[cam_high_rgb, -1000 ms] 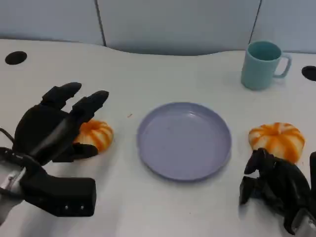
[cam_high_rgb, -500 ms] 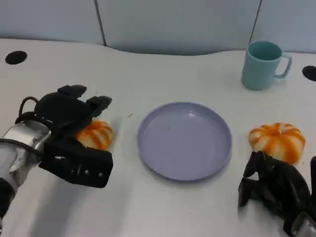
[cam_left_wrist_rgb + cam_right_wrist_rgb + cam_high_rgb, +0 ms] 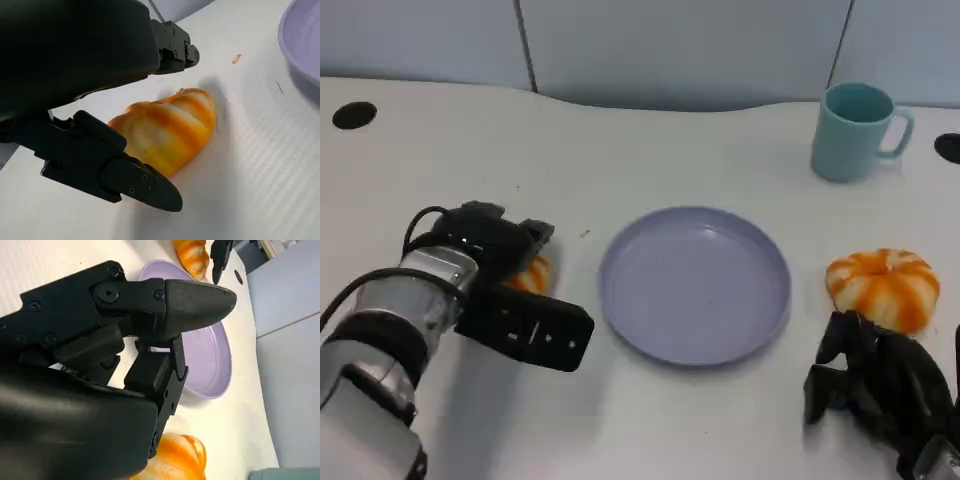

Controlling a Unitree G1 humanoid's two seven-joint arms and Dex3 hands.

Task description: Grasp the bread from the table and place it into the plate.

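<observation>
Left hand (image 3: 490, 265) sits over the left bread (image 3: 530, 274), just left of the plate (image 3: 695, 284); its fingers are spread around the loaf, thumb along the near side and other fingers above the far side, with gaps visible in the wrist view, so no grip is closed on it. Left bread lies on the white bench (image 3: 650, 150), apart from the plate's left rim and not in it. Right hand (image 3: 880, 385) rests on the bench near and right of the plate, fingers curled in, holding nothing. Second bread (image 3: 883, 285) lies right of the plate, just beyond the right hand; contact cannot be told. Plate is lavender, at bench centre. Teal mug (image 3: 855, 130) stands upright far and right of the plate, handle pointing away from it.
</observation>
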